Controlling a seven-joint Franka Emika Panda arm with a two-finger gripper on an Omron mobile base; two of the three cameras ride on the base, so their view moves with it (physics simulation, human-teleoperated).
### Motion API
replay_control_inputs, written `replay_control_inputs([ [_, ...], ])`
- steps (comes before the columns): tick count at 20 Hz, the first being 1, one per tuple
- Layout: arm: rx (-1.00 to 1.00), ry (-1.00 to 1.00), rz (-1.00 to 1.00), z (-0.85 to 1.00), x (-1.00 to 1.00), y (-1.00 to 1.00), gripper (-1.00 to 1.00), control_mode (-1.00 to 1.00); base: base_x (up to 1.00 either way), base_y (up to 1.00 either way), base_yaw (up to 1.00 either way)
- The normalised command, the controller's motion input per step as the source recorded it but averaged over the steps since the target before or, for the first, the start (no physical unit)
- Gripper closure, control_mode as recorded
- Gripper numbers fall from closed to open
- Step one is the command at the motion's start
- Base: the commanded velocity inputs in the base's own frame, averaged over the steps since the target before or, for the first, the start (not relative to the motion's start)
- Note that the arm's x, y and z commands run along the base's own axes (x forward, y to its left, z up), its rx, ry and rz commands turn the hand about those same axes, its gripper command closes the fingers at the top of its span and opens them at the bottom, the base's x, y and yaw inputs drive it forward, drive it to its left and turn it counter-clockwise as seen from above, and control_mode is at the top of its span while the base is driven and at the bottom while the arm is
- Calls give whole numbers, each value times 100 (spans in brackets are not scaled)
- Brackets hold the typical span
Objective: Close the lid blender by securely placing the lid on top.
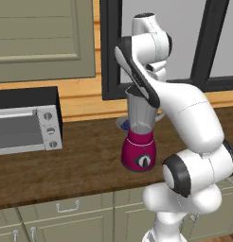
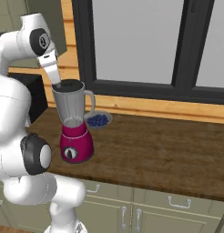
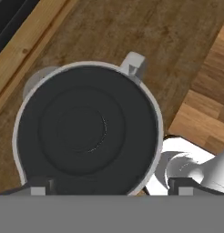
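The lid [image 3: 84, 129] sits black and round right in the mouth of the blender [image 2: 73, 123], its raised centre ringed by the jar's pale rim, handle jutting off one side. The blender stands upright on the dark wooden bench [image 2: 168, 145], magenta base and black dial facing out, near the front edge. Directly above it hangs the gripper [image 3: 109, 185], its fingertips [image 3: 38, 189] spread wide to either side of the lid, touching nothing. Just behind the jar lies a small blue-and-white dish [image 2: 98, 119]. Off to the left, well apart, stands the toaster oven [image 1: 26, 124], and a dark-framed window [image 2: 145, 45] runs along the back wall.
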Motion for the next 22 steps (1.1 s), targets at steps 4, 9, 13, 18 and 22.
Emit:
replay_control_inputs([
  [4,-29,-18,5,0,-100,100,-100,-100,0,0,0],
  [9,-29,-7,8,-28,-100,96,-100,-100,0,0,0],
  [13,-4,2,3,-49,-95,24,-100,-100,0,0,0],
  [18,2,5,0,-34,-48,-3,-100,-100,0,0,0],
  [22,1,0,0,0,0,0,-100,-100,0,0,0],
])
